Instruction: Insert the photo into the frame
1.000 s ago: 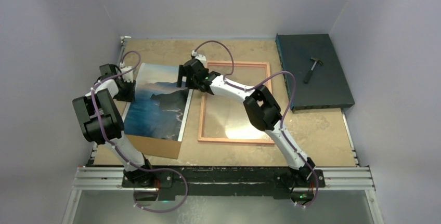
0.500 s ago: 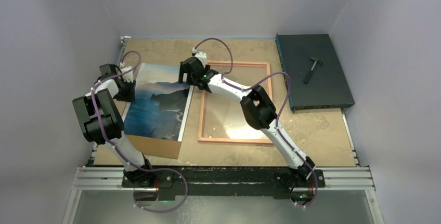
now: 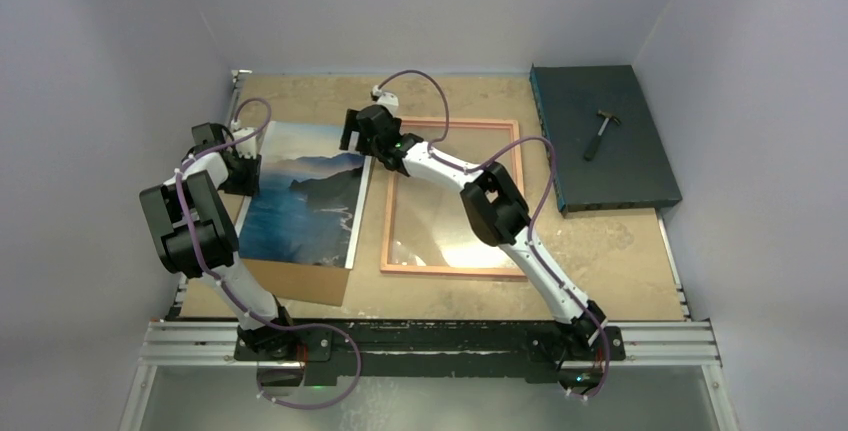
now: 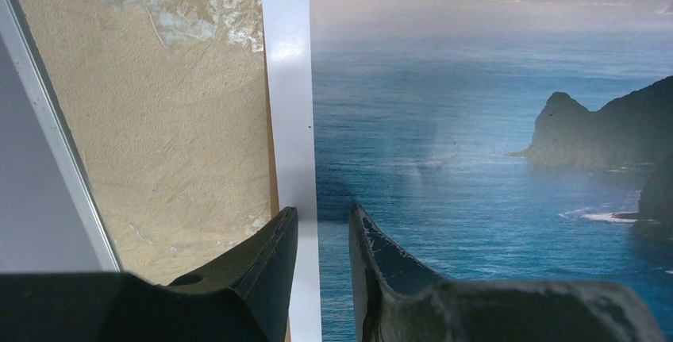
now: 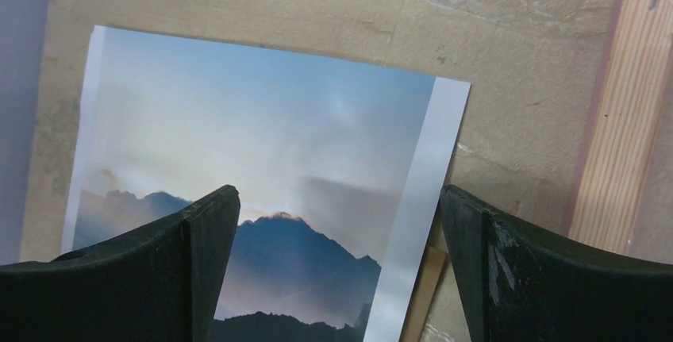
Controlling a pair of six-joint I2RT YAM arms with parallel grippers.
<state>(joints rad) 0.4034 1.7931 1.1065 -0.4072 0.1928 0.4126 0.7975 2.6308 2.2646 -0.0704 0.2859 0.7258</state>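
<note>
hammer (image 3: pixel 601 133) lying on dark flat box (image 3: pixel 620 171), box at table's (image 3: pixel 620 251) far right, brown board (image 3: pixel 295 284) well left of box

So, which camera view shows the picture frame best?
The top external view: the whole frame lies flat, all four rails visible, partly crossed by the right arm. The right wrist view shows only a wood-coloured piece of the frame at its right edge. The left wrist view shows none of it.
</note>
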